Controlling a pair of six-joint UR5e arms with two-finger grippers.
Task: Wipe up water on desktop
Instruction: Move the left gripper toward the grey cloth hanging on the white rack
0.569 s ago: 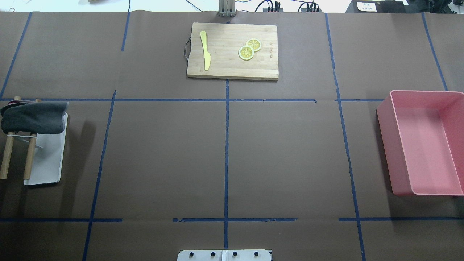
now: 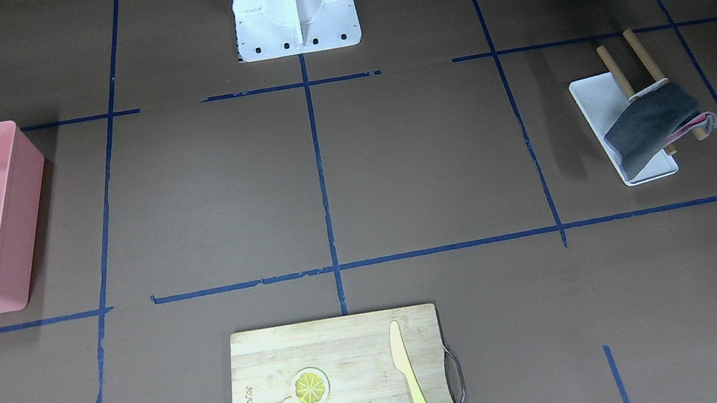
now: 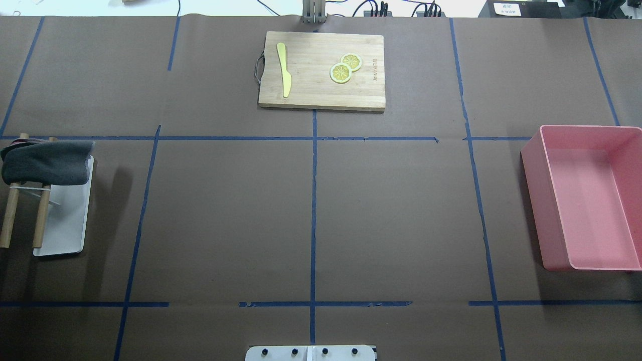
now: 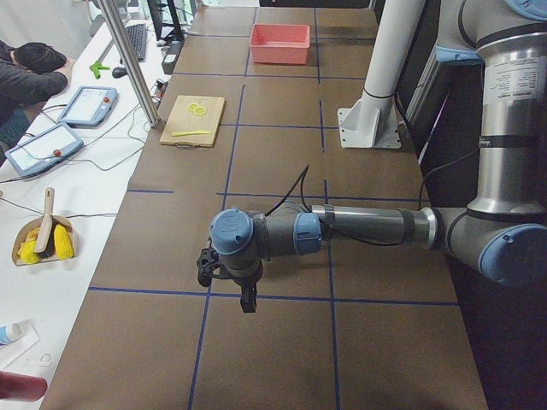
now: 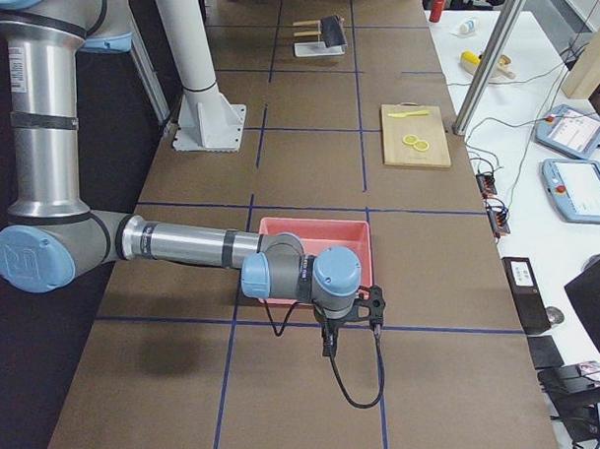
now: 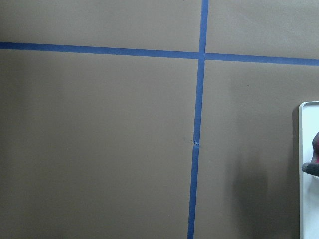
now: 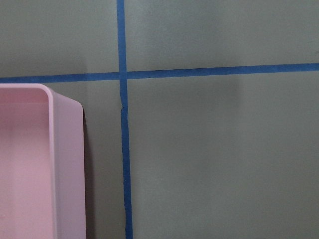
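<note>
A matte dark-brown surface [image 3: 401, 210] fills almost all of the overhead view, its long axis running left to right across the frame. In the two end views that same axis runs from the bottom edge up and away. Thin blue tape lines [image 3: 313, 200] divide it into a grid, lengthwise and crosswise. Nearest, at bottom centre of the overhead frame, sits the white base plate [image 3: 311, 353] of the robot's post. Further up, at the left edge, a small white tray [image 3: 67, 225] lies with its long side pointing up the frame. It carries a rack of two wooden rods [image 3: 40, 220] with a dark grey cloth [image 3: 47, 163] draped over their upper ends. At about the same depth on the right edge stands a pink bin [image 3: 541, 200], partly cut off by the frame. Farthest, at top centre, a pale wooden cutting board [image 3: 311, 90] lies flat, holding a yellow knife [image 3: 285, 70] on its left part and two lemon slices [image 3: 341, 73], overlapping, to the right. In the left-end view the left claw [image 4: 247, 304] hangs pointing down over a tape line at lower centre. Whether it is spread or pressed together I cannot tell. In the right-end view the right claw [image 5: 327, 347] points down beside the near wall of the bin, at lower centre, and its state cannot be made out either.
</note>
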